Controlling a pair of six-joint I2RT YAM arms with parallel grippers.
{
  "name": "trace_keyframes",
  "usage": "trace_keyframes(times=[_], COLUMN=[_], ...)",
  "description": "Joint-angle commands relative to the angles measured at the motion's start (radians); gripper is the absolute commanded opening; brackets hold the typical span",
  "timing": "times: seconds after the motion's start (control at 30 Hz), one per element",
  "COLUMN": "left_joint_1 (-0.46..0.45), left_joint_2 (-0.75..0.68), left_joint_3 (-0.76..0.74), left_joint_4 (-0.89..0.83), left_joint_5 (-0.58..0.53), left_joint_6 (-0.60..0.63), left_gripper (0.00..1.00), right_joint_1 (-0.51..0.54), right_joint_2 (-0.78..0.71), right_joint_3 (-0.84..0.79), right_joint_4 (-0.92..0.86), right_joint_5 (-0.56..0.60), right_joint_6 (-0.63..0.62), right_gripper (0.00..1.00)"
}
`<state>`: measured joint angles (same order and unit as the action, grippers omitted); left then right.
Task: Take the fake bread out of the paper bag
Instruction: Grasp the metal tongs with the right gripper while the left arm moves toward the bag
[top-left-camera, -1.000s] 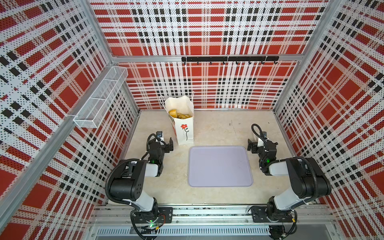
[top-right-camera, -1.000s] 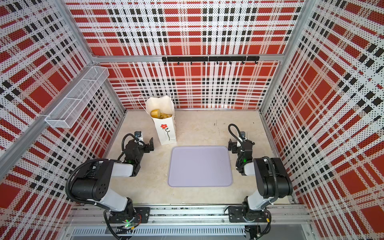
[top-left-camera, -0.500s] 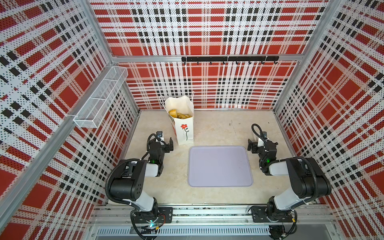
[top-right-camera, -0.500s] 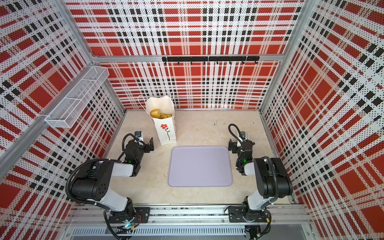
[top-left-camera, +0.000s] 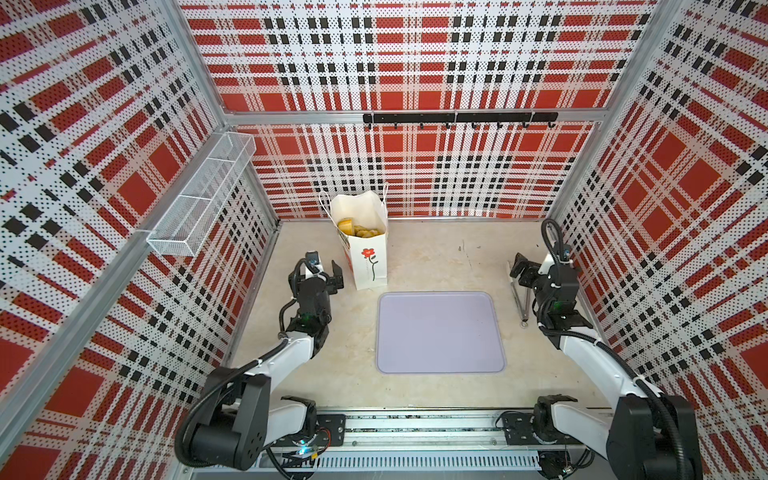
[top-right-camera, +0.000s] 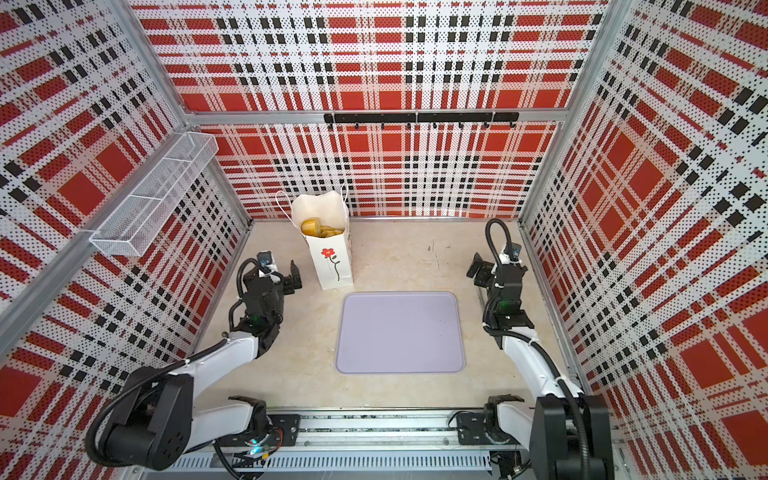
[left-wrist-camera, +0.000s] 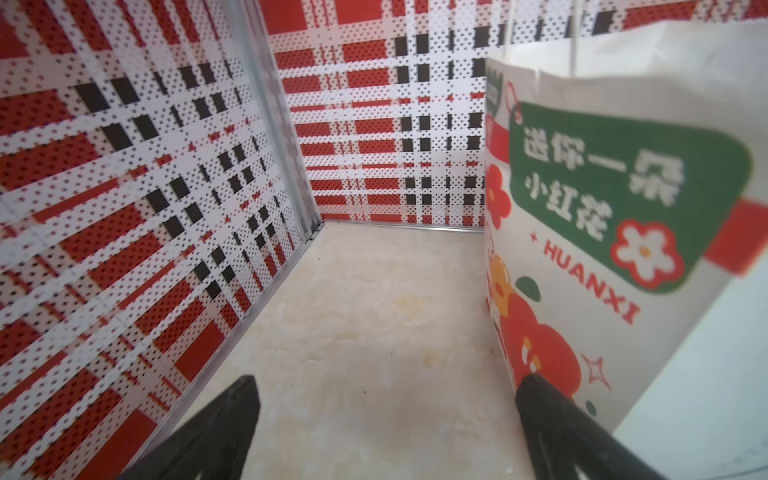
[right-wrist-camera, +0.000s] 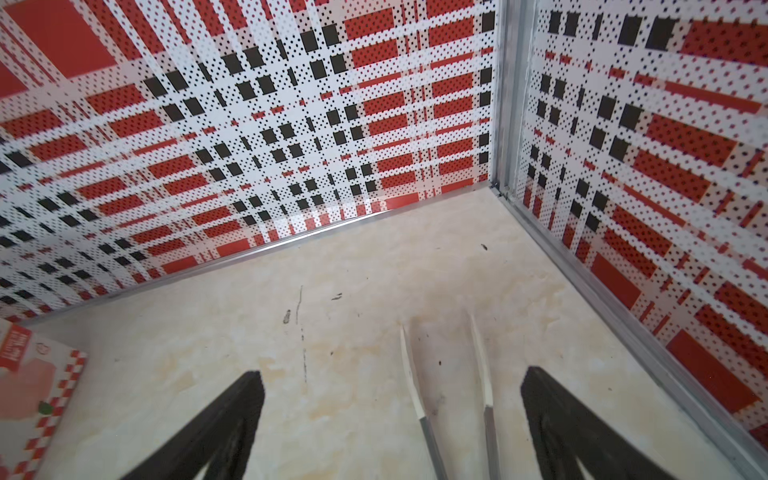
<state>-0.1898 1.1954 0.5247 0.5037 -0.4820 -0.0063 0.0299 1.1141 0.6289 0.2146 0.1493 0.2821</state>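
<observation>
The tall white paper bag with a red flower print stands upright at the back left of the floor, its mouth open. Yellow fake bread shows inside the mouth. My left gripper hovers just left of the bag, open and empty. In the left wrist view the bag's printed side stands right beside one fingertip of the left gripper. My right gripper is open and empty at the far right, away from the bag.
A flat lavender tray lies at the middle front. Metal tongs lie on the floor under the right gripper. A wire basket hangs on the left wall and a hook rail on the back wall.
</observation>
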Motion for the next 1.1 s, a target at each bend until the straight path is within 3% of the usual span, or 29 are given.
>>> trace_keyframes(times=[0.0,0.1,0.2,0.33,0.43,0.63,1.07], left_joint_1=[0.022,0.062,0.113,0.136,0.118,-0.075,-0.151], left_joint_2=[-0.112,-0.204,-0.299,-0.463,-0.584,-0.650,-0.549], left_joint_3=[0.113,0.223,0.278,0.240,0.184,0.153,0.179], left_joint_4=[-0.425,-0.731,-0.963,-1.081,-1.120,-1.123,-1.133], left_joint_5=[-0.069,-0.005,0.131,0.370,0.474,0.348,0.450], left_joint_6=[-0.186,-0.299,-0.362,-0.348,-0.355,-0.359,-0.325], left_gripper=[0.99,0.99,0.99,0.99,0.99,0.99,0.99], right_joint_1=[-0.006,-0.027,-0.093,-0.154,-0.159,-0.159,-0.157], right_joint_2=[0.009,0.055,0.128,0.267,0.368,0.397,0.598], right_joint_3=[0.066,0.145,0.195,0.272,0.347,0.328,0.413], right_joint_4=[-0.276,-0.423,-0.506,-0.615,-0.722,-0.758,-0.769], right_joint_5=[-0.068,-0.087,-0.201,-0.297,-0.284,-0.225,-0.116], right_joint_6=[0.112,0.106,0.109,0.071,0.025,-0.035,-0.114], right_gripper=[1.00,1.00,1.00,1.00,1.00,0.99,0.85])
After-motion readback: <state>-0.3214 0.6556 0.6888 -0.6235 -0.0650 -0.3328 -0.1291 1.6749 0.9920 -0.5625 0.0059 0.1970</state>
